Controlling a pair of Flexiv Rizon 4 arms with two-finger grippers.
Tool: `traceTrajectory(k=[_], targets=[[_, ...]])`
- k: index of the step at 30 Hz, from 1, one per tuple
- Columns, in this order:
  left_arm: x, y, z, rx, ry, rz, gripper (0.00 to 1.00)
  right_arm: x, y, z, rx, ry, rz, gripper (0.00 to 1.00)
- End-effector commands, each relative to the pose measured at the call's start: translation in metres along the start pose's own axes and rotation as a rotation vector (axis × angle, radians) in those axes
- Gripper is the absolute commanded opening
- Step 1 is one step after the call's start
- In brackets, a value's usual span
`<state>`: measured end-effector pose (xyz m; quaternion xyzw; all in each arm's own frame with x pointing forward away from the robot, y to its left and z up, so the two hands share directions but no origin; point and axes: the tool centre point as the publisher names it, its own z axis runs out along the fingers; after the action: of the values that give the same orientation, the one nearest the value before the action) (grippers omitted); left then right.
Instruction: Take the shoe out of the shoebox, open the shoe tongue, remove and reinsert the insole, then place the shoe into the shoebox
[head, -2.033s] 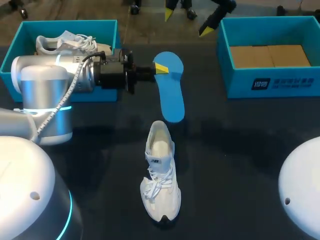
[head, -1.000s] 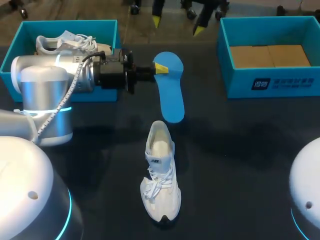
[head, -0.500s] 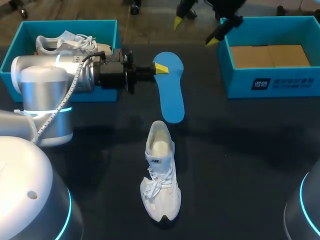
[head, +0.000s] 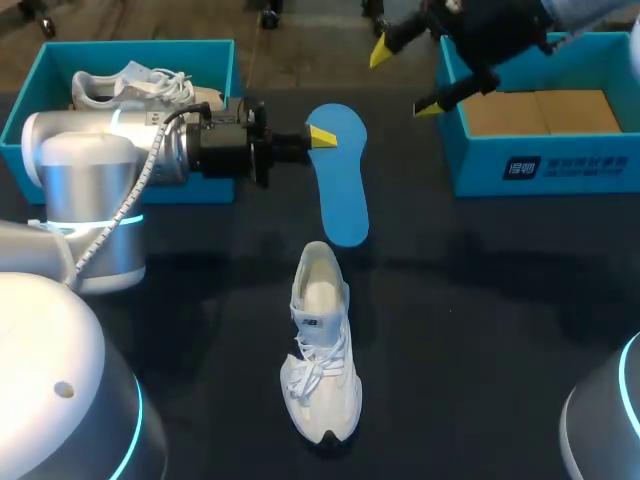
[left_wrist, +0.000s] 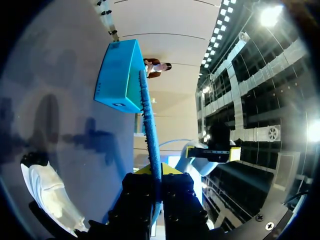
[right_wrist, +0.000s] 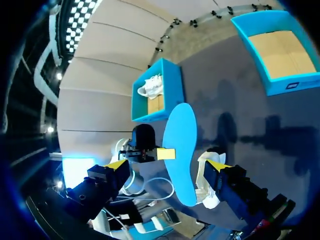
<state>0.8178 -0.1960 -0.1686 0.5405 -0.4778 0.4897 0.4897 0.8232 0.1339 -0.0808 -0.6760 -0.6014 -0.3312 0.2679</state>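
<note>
The left arm came in from the left and lay level across the front of the left shoebox (head: 140, 46), its wrist horizontal and pointing right. The left gripper (head: 318, 137) was closed on the far end of the blue insole (head: 340, 190), one yellow-tipped finger lying across the insole's upper face. In the left wrist view the insole (left_wrist: 150, 130) ran edge-on straight out from between the left gripper's (left_wrist: 156, 187) two pressed-together fingers. The insole stretched from the gripper toward the near side, and its near end stopped just short of the heel of the white shoe (head: 320, 345). The shoe stood on its sole in the middle of the dark tabletop (head: 480, 300), heel far, toe near, opening up and laces loose. A second white shoe (head: 135, 85) lay in the left shoebox. The right arm entered from the far right, raised over the far-left corner of the right shoebox (head: 545, 165), whose floor showed bare cardboard. The right gripper (head: 404, 80) was spread wide and held nothing, its tips aimed left, beyond the insole's far end. From the right wrist view the right gripper (right_wrist: 167, 164) looked down on the tabletop, with the insole (right_wrist: 181, 150) seen between its parted fingers, well apart from them, and the shoe (right_wrist: 210, 197) partly hidden behind one finger.
</note>
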Motion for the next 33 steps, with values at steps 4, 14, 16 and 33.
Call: traceTrajectory(k=[4,14,16,33], targets=[[0.0,0.0,0.0,-0.002,-0.003,0.0,0.0,-0.012,-0.003,0.005,-0.015,0.396,-0.009,1.0],[0.0,0.0,0.0,-0.002,-0.003,0.0,0.0,-0.023,-0.002,0.012,-0.006,0.464,-0.004,1.0],[-0.001,-0.001,0.0,-0.001,0.004,0.016,0.0,-0.024,-0.002,0.014,-0.004,0.477,-0.006,1.0],[0.016,-0.008,-0.009,0.078,0.129,0.794,0.0,-0.031,-0.001,0.02,0.013,0.508,0.015,1.0]])
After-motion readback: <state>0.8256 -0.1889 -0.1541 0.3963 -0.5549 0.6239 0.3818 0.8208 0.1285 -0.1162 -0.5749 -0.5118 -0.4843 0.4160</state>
